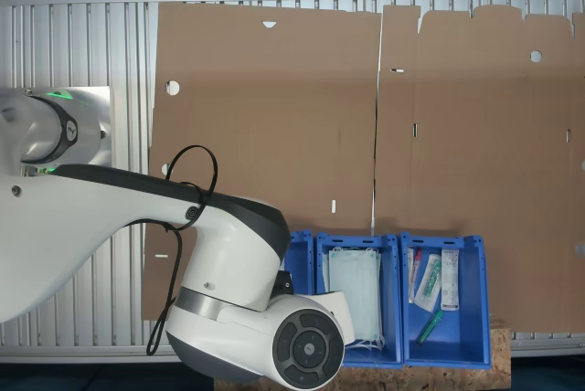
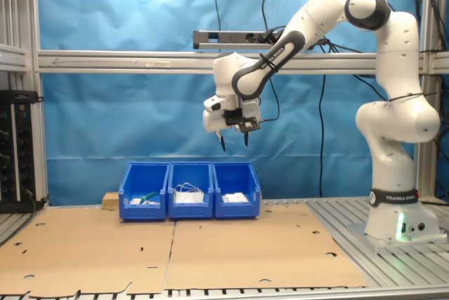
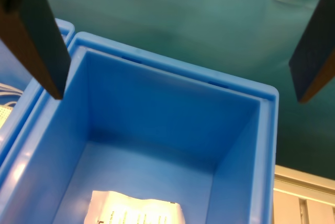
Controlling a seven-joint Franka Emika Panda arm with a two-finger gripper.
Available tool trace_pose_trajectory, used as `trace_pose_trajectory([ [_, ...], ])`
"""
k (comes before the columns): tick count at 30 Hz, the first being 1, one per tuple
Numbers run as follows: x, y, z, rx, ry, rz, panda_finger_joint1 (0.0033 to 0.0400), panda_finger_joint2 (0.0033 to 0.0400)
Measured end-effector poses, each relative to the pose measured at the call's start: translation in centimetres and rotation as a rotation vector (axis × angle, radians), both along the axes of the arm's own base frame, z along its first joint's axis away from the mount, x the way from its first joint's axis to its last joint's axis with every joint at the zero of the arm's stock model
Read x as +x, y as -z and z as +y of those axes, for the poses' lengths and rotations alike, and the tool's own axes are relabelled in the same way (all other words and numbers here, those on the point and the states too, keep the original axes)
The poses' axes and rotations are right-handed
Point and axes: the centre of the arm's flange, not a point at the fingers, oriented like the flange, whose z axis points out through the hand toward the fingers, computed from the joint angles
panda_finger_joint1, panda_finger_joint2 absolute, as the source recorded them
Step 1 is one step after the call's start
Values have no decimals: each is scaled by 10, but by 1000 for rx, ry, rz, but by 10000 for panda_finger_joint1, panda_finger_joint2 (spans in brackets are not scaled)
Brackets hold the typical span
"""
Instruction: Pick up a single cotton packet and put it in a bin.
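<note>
in the first exterior view my arm covers the bin point(image 1: 299, 243). in the second exterior view my gripper point(image 2: 234, 141) hangs spread and empty, high above it. in the wrist view the cotton packet point(image 3: 137, 209) lies on the floor; a careless descent might clip the rim.

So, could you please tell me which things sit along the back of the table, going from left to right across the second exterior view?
Wooden block → bin with long thin packets → bin with face masks → bin holding the cotton packet → robot base.
</note>
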Motion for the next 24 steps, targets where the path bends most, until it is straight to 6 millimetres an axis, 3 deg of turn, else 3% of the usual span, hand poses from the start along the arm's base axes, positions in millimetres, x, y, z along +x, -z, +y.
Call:
trace_pose_trajectory([
  [24,0,0,0,0,0,0,400,400],
])
